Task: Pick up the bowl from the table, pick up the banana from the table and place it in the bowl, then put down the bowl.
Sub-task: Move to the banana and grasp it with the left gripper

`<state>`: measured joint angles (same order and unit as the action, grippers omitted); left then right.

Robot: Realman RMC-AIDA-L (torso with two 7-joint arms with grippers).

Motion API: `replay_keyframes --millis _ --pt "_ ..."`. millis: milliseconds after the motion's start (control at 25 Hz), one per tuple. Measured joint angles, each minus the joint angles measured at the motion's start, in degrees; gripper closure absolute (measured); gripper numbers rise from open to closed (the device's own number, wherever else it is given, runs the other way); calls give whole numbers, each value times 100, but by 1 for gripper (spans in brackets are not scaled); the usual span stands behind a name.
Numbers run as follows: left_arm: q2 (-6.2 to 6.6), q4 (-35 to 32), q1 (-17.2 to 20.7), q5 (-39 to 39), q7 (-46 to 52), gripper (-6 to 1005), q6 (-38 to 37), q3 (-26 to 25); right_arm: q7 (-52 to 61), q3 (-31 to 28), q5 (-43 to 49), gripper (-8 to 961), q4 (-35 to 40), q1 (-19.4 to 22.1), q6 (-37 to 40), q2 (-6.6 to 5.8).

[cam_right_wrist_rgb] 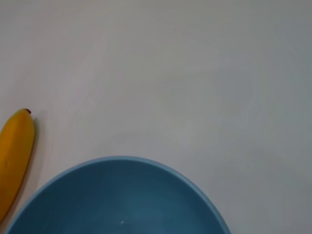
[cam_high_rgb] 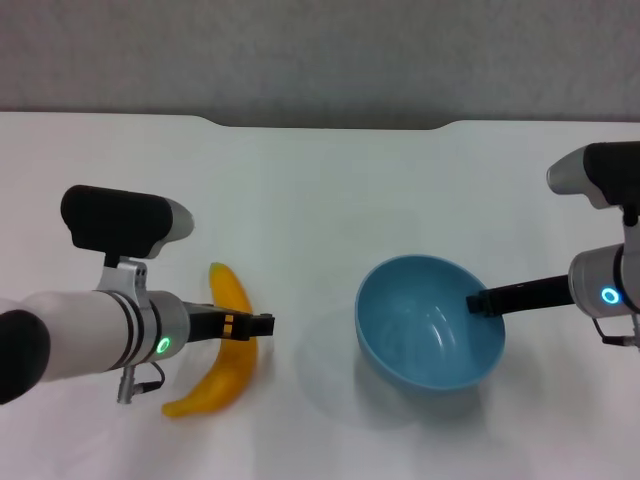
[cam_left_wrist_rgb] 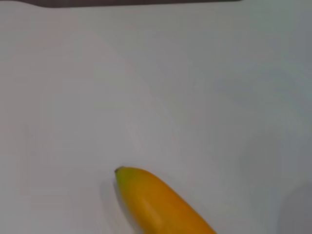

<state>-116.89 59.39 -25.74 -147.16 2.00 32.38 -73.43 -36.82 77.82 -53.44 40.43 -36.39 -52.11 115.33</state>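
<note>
The light-blue bowl [cam_high_rgb: 428, 325] is held tilted a little above the white table [cam_high_rgb: 320, 200], with its shadow on the table below and to its left. My right gripper [cam_high_rgb: 482, 300] is shut on the bowl's right rim. The bowl's rim also shows in the right wrist view [cam_right_wrist_rgb: 117, 195]. The yellow banana [cam_high_rgb: 228, 350] lies on the table at the front left. My left gripper [cam_high_rgb: 250, 325] is over the banana's middle. The banana's greenish tip shows in the left wrist view [cam_left_wrist_rgb: 146, 200], and the banana also shows in the right wrist view [cam_right_wrist_rgb: 14, 151].
The table's far edge has a shallow dark cutout [cam_high_rgb: 330, 124]. Bare white tabletop lies between the banana and the bowl and behind them.
</note>
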Motion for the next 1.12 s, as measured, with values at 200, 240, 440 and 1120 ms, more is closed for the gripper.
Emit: replay_keyframes --millis 200,240,440,1120 --pt "-7 -114 -45 -33 45 170 -9 51 0 -3 0 913 67 -8 1 3" --pt "-6 -130 -45 -60 55 171 -20 44 0 -3 0 912 67 -8 1 3" --pt "-12 -274 -47 -192 77 172 -63 3 0 -5 0 912 71 -8 5 6" --pt "20 -575 -139 -542 360 178 -142 -28 -18 -1 -28 910 71 -17 59 11"
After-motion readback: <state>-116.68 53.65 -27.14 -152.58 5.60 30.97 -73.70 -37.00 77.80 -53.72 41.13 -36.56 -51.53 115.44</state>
